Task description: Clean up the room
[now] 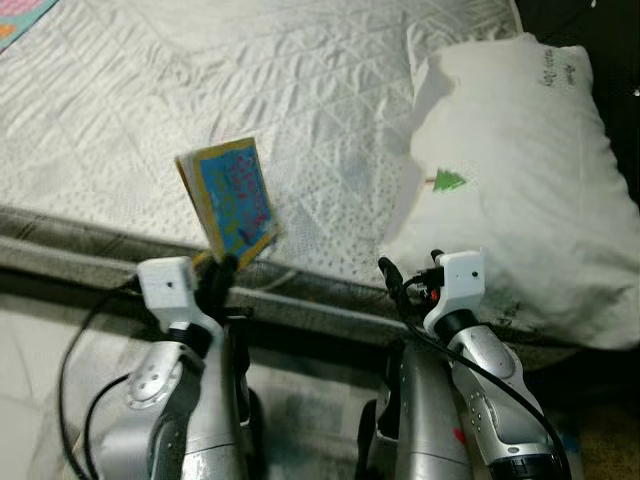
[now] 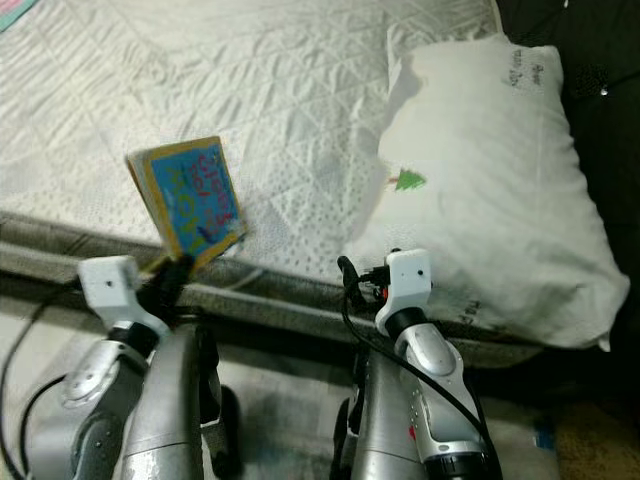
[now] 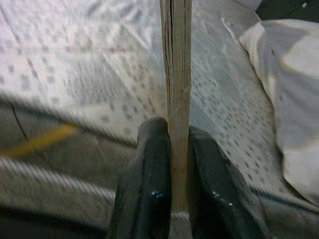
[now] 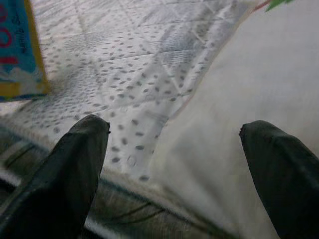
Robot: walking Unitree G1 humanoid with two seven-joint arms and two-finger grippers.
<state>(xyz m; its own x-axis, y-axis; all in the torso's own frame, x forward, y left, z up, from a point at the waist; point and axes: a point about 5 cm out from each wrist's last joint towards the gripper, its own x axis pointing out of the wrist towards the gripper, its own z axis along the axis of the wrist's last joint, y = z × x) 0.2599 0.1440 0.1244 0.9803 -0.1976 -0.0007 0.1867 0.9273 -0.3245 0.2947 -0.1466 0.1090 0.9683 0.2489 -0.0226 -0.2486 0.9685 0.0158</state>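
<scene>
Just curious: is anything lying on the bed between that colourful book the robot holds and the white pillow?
Nothing: between the book in the left pincer and the pillow, the head views show bare quilted bedspread.

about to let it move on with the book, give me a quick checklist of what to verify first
1. Grip on the book: ok. The left gripper is shut on its lower edge, one finger on each side.
2. Book clear of the bed: ok. It is held upright above the quilted cover, near the bed's front edge.
3. Grip depth: cannot tell. The fingers hold the bottom edge alone, so it may tilt.
4. Right gripper free: ok. It is open, with nothing between its fingers.
5. Right gripper's path: not ok. The white pillow lies directly ahead of it.
6. Drop-off spot for the book: cannot tell.
</scene>
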